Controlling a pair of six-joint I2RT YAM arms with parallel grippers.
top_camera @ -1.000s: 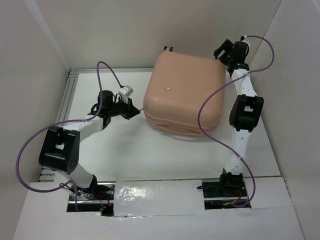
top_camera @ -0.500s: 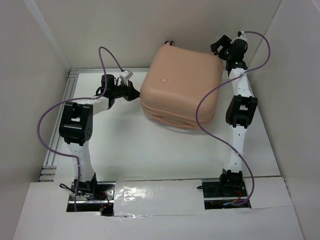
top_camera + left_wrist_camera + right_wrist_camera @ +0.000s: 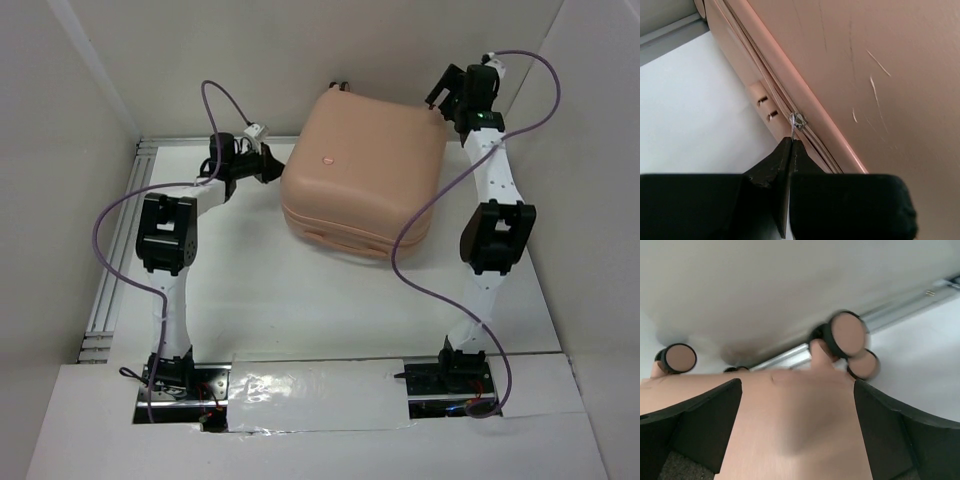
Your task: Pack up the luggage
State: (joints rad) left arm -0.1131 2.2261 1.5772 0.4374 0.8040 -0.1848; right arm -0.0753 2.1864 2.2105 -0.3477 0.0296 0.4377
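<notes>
The peach-pink luggage lies closed at the back middle of the table, its wheels toward the back wall. My left gripper is at its left side, shut on the small metal zipper pull on the zipper seam. My right gripper is open at the back right corner of the luggage, its fingers spread over the shell near the wheels.
White walls close in the table on the left, back and right. An aluminium rail runs along the left edge and another along the back wall. Purple cables loop over the arms and the luggage.
My left arm has reached further back along the luggage's left side with the zipper pull. The luggage has turned slightly and shifted back. My right gripper has moved a little right.
</notes>
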